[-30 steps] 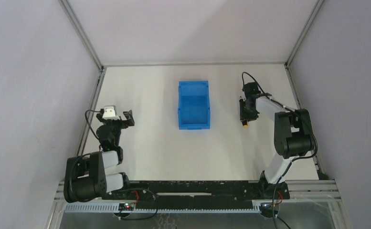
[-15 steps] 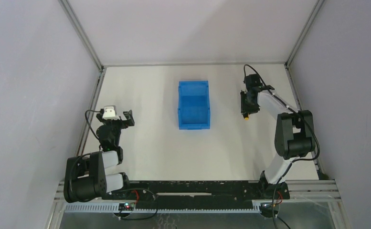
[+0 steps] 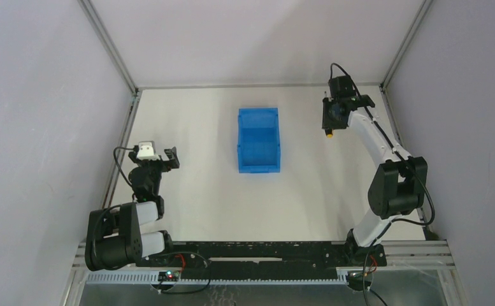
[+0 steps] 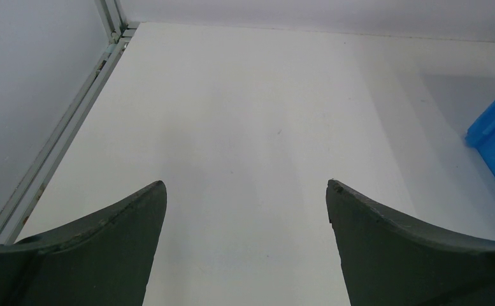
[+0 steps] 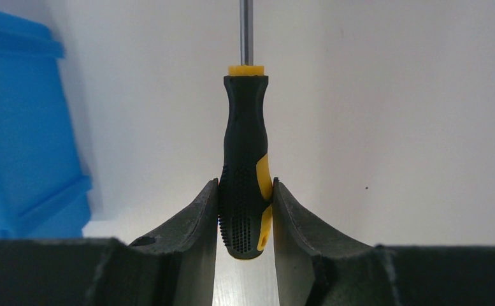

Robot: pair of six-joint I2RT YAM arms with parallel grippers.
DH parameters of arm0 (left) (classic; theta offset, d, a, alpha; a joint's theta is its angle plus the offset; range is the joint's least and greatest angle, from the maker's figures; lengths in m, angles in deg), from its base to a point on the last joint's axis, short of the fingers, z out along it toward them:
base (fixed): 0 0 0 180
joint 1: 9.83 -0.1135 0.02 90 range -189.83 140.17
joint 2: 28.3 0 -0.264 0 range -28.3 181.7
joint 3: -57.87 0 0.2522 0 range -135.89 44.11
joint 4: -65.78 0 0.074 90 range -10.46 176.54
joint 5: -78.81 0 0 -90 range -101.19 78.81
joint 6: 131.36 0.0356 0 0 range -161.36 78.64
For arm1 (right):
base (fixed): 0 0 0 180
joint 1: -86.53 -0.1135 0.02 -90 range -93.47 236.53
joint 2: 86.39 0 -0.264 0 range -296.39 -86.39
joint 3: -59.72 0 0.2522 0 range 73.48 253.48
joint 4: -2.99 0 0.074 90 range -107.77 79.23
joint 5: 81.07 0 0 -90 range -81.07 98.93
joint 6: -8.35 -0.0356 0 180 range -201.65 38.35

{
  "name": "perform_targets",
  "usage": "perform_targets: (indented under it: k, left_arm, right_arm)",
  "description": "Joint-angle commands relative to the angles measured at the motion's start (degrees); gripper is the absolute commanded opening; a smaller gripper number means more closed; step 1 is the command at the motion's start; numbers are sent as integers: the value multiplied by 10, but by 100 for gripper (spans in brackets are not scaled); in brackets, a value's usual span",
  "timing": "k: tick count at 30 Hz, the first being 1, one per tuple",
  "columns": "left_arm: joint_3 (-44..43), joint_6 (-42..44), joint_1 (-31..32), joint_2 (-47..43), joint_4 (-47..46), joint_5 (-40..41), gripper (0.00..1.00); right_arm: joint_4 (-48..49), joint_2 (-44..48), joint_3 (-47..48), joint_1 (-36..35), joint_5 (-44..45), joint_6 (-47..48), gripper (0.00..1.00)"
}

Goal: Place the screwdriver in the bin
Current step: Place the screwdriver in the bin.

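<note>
A white desk [image 3: 193, 121] lies inside a plain booth. A pale grey left wall [image 3: 41, 102], back wall [image 3: 257, 38] and right wall [image 3: 467, 95] close it in. Slanted aluminium posts [image 3: 109, 44] rise from the desk's two far corners, and an aluminium strip [image 3: 123, 137] runs along its left edge. A black rail [image 3: 264, 250] spans the near edge. The light is soft and even, and shadows are faint.

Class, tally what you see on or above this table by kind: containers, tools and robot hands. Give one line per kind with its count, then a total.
Containers: 1, the blue bin
Tools: 1, the screwdriver
Robot hands: 2, the left hand, open, and the right hand, shut on the screwdriver
Total: 4
</note>
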Motion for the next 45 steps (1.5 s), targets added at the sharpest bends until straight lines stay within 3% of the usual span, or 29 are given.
perform_targets:
  k: [1, 29, 36, 45]
  left_arm:
    - [11, -5, 2, 1, -57, 1, 100]
    - [11, -5, 3, 1, -58, 1, 100]
    - [11, -5, 2, 1, -58, 1, 100]
    - [11, -5, 2, 1, -58, 1, 100]
  right_arm:
    - [-40, 25, 67, -26, 24, -31, 0]
    - [-194, -153, 419, -246, 79, -175, 0]
    - [-205, -171, 423, -264, 78, -232, 0]
    - [-181, -159, 343, -293, 71, -280, 0]
